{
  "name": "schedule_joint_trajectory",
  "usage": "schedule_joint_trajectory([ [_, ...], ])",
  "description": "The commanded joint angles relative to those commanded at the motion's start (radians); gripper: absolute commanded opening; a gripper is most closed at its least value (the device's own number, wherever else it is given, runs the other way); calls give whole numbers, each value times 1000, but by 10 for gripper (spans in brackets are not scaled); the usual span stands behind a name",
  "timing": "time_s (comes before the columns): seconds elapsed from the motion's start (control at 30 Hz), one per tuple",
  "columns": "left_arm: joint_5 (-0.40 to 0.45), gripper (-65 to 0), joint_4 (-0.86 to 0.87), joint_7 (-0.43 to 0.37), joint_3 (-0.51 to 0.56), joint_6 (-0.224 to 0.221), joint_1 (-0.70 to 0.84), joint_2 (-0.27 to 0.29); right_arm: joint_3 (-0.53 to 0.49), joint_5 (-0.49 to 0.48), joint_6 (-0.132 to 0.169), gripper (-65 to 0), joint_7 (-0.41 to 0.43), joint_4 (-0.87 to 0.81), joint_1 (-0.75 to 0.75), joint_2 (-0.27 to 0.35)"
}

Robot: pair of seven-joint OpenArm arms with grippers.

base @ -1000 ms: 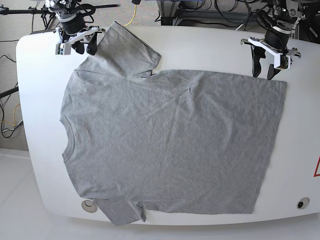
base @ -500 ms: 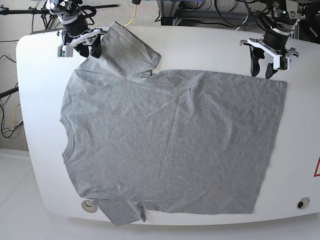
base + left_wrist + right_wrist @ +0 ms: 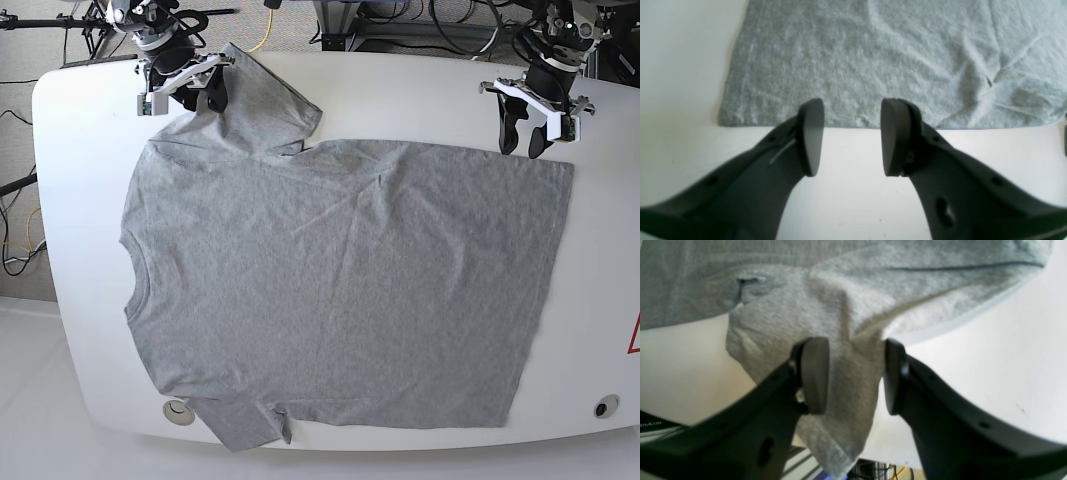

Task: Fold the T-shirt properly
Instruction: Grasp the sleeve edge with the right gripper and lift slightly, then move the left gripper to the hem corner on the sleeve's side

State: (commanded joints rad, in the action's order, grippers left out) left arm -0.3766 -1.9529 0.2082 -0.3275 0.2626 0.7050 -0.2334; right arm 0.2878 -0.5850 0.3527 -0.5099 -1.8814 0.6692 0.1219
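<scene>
Around the T-shirt (image 3: 853,323) sleeve, right fingers (image 3: 815,375) gaped ungripped, risking bunching; left fingers (image 3: 811,133) hung open, empty.

right gripper (image 3: 853,376) | jaws apart | T-shirt (image 3: 846,316) sleeve fabric between | table (image 3: 990,350)

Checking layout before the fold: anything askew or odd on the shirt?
The T-shirt lies mostly flat on the table, but its near sleeve is tucked under and hangs over the table edge. The far sleeve is rucked between the fingers of the open right gripper. No damage shows.
</scene>
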Motion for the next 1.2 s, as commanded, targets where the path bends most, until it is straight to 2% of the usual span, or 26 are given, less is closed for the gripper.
schedule_joint_trajectory([
  [0.1, 6, -397, 0, -7, 1, -1, 1, 0, 3, -5, 1, -436, -26, -3, -4, -6],
  [0.17, 8, -397, -4, -9, 6, 3, 3, 0, 12, 10, -1, -557, -35, -2, -3, -12],
  [0.3, 7, -398, -4, -12, 6, 2, 1, -2, 10, 13, 0, -633, -35, 0, -3, -13],
  [0.37, 7, -397, -3, -14, 7, 1, -2, -2, 8, 14, 0, -632, -34, 2, -3, -13],
  [0.63, -1, -392, 2, -9, 3, 1, 4, -5, 10, 23, -6, -508, -57, 11, -2, -10],
  [0.9, -17, -391, 4, 1, 1, 3, -2, -13, 15, 18, -8, -448, -84, 14, -8, -9],
  [0.97, -25, -391, 6, 6, -4, 4, -6, -14, 15, 16, -7, -416, -104, 16, -11, -13],
  [1.2, -38, -388, 18, 14, -12, 4, -17, -14, 15, 11, -8, -422, -109, 23, -16, -12],
])
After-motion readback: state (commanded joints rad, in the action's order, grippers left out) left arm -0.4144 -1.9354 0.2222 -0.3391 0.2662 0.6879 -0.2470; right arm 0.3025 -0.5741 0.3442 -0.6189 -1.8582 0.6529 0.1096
